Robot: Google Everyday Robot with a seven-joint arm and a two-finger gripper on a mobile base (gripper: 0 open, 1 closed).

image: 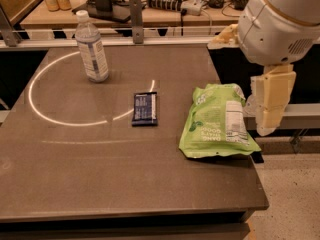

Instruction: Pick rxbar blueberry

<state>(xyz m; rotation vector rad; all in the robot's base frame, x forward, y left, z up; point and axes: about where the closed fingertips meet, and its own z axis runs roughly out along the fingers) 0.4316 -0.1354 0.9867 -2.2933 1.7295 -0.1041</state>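
The rxbar blueberry (144,108), a small flat dark-blue bar with white print, lies flat near the middle of the dark table (100,174). My gripper (270,115) hangs as a cream-coloured piece below the white arm housing (277,24), off the table's right edge. It is beside the green bag and well right of the bar, touching nothing.
A large light-green snack bag (217,121) lies at the table's right edge, between the bar and the gripper. A clear water bottle (92,49) stands upright at the back left. A rail and a cluttered bench (150,14) run behind the table.
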